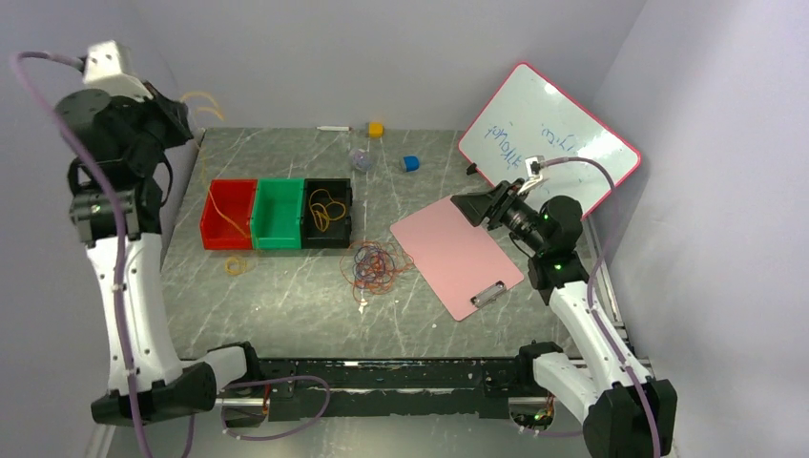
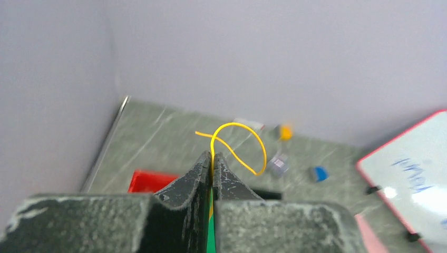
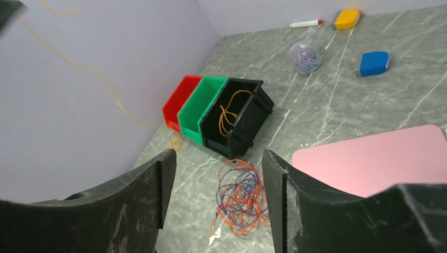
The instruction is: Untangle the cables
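One yellow cable is pinched between the tightly closed jaws of the left gripper, held high near the back-left corner, well above the table. Its long run hangs steeply from there down toward the red bin, slanting slightly right as it drops. The short free end past the fingertips curls into a loop that points at the back wall. The other cables, an orange and dark blue tangle, lie on the table just in front of the black bin, a roundish heap with no clear axis. The right gripper hovers by the far corner of the pink clipboard, jaws apart and holding nothing, aimed at that heap. I'd judge the yellow strand is being carried off to be put away. Doing that well means lowering it slowly so the slack coils inside one bin rather than draping over a rim, and releasing only once it lies loose. The right arm would do best to take a single outer orange loop, not the knot's middle.
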`<state>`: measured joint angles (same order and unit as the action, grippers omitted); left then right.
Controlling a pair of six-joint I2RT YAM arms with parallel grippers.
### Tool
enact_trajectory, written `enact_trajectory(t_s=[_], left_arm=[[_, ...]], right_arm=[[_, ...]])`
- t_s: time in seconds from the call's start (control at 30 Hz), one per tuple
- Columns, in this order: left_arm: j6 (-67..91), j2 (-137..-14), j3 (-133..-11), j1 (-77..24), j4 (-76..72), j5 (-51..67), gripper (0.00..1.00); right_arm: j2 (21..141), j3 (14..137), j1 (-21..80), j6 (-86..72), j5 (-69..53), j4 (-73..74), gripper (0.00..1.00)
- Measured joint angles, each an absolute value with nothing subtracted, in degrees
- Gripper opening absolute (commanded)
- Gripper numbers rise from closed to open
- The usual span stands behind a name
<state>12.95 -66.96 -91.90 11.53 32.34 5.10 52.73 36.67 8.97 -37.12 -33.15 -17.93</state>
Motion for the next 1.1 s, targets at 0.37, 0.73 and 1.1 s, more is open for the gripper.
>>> enact_trajectory(t_s=[0.37,0.73,1.1], left_arm=[[21.74,-65.89,-113.03,11.42,29.63,25.26,0.07],[29.87,-71.53,-115.48,10.31,24.91,34.28,0.07],[23.73,-84.97,-124.16,-8.4,30.26,22.41,0.07]], right_arm=[[53.93,35.11,17.1,-29.43,-30.61,-14.48,0.73],[57.67,34.79,30.11,-26.98,-22.46,-14.02,0.75],[57.69,34.04,30.61,-27.14,-18.76,-14.28,0.75]])
